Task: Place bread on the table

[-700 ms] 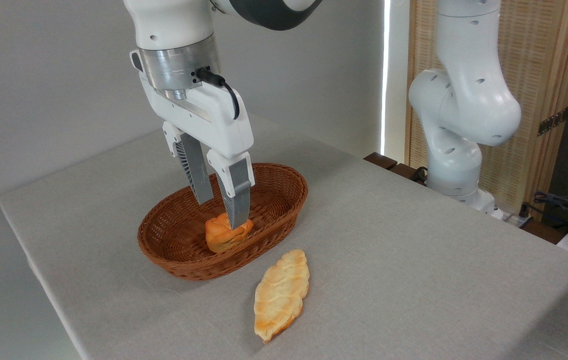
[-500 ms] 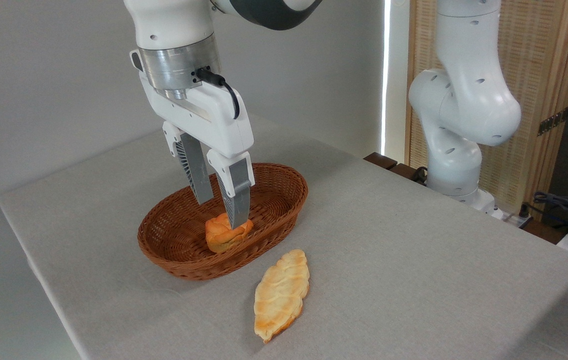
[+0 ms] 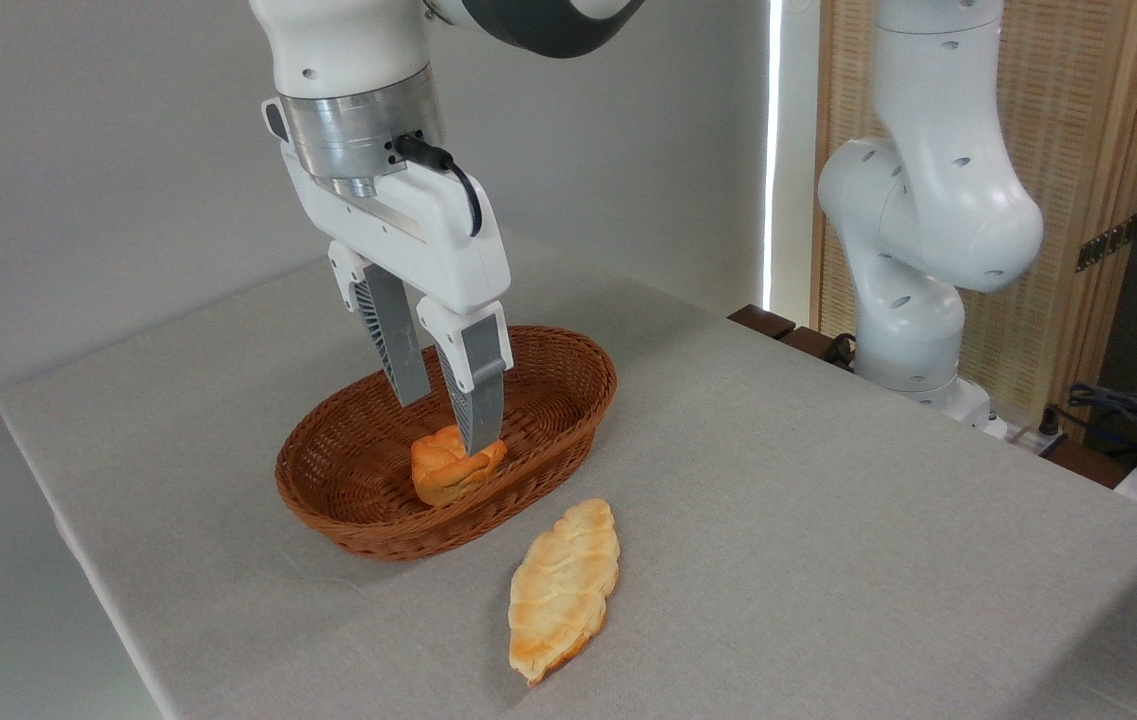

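The bread (image 3: 448,470), a small orange-golden knotted bun, lies inside the brown wicker basket (image 3: 568,400) near its middle. My gripper (image 3: 445,425) hangs straight down over it, open. The near finger (image 3: 476,400) overlaps the bun's top right corner in the picture. The far finger (image 3: 398,350) ends a little above and behind the bun. I cannot tell whether either finger touches it. The grey table (image 3: 828,520) spreads all around the basket.
A long, flat, pale leaf-shaped pastry (image 3: 563,590) lies on the cloth just in front of the basket. The arm's white base (image 3: 913,250) stands off the table's far right edge, with cables (image 3: 1128,410) beside it. A wall runs behind the table.
The gripper has edged a few pixels up and to the right. The bun lies in the same spot in the basket.
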`<action>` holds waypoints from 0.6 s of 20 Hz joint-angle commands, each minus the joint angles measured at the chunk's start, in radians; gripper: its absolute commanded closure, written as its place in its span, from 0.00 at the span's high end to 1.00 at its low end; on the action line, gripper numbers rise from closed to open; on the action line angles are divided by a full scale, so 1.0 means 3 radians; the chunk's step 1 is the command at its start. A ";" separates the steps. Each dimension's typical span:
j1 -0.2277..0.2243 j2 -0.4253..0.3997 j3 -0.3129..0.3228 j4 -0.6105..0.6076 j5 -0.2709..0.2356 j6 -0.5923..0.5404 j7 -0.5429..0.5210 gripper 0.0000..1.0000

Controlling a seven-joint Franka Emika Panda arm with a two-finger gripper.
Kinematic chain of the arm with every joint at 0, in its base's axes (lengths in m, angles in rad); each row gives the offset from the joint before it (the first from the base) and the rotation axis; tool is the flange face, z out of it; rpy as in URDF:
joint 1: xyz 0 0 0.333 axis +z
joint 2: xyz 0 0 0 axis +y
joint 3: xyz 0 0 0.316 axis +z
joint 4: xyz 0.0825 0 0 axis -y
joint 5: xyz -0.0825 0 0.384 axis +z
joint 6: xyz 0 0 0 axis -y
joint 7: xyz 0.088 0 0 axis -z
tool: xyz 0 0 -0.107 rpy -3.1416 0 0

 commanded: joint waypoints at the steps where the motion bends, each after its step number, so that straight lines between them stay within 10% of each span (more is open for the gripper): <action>1: -0.0002 -0.0015 -0.0003 0.0032 -0.0012 -0.0092 -0.0038 1.00; 12: -0.0022 0.0001 -0.0018 0.0021 -0.0027 -0.0133 -0.0028 1.00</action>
